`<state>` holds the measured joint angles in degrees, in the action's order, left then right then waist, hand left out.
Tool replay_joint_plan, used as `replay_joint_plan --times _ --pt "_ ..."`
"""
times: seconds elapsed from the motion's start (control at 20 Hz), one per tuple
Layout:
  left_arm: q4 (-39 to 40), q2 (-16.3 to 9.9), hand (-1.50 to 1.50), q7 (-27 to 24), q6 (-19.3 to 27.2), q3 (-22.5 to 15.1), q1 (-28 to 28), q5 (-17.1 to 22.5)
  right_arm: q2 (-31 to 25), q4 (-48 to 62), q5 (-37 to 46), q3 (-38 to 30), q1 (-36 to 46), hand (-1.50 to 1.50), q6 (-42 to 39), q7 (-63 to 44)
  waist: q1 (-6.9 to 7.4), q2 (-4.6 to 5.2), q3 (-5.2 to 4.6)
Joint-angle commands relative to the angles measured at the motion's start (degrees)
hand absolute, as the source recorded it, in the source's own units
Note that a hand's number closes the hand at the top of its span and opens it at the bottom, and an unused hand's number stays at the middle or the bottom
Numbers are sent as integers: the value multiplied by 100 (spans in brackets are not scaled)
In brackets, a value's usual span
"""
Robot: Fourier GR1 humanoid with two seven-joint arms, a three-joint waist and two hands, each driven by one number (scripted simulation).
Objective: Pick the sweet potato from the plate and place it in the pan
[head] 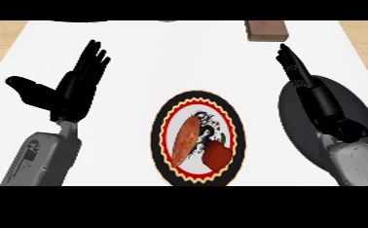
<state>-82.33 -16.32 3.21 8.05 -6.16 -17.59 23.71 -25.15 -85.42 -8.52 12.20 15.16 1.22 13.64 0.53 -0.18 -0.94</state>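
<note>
Head view, steeply down onto counter (pixel 144 51)

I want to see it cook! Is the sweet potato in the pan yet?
No. The sweet potato lies on the plate; the pan sits apart, at right.

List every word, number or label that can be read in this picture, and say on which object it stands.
None can be read.
The plate bears a dark drawing beside the sweet potato, but no legible letters.
The brown block shows no label.

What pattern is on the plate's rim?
A black rim with a red and yellow zigzag ring inside it on the plate, clearest in the head view.
</note>
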Motion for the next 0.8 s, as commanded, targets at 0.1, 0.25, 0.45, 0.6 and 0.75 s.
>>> replay_joint_plan --times 0.1,0.25,0.45,0.6,0.75 --pt "-97 -427 0 9 282 157 -27 -535 739 86 -149 674 -65 150 -283 -469 24 10 97" --pt "147 -597 0 -382 487 52 117 -1106 1414 909 -543 1073 62 150 -697 -542 224 97 107" --pt "57 -629 0 -72 517 163 344 -959 1459 254 1317 1165 -1155 -150 1734 327 -167 -44 96" --pt "-39 -510 0 -229 646 52 582 -1129 854 -572 1788 1013 -1548 -150 2158 118 -220 -64 86" --pt "5 -583 0 -249 524 188 539 -1091 189 -1867 2081 1128 -2018 -150 1930 -570 -200 -34 83"
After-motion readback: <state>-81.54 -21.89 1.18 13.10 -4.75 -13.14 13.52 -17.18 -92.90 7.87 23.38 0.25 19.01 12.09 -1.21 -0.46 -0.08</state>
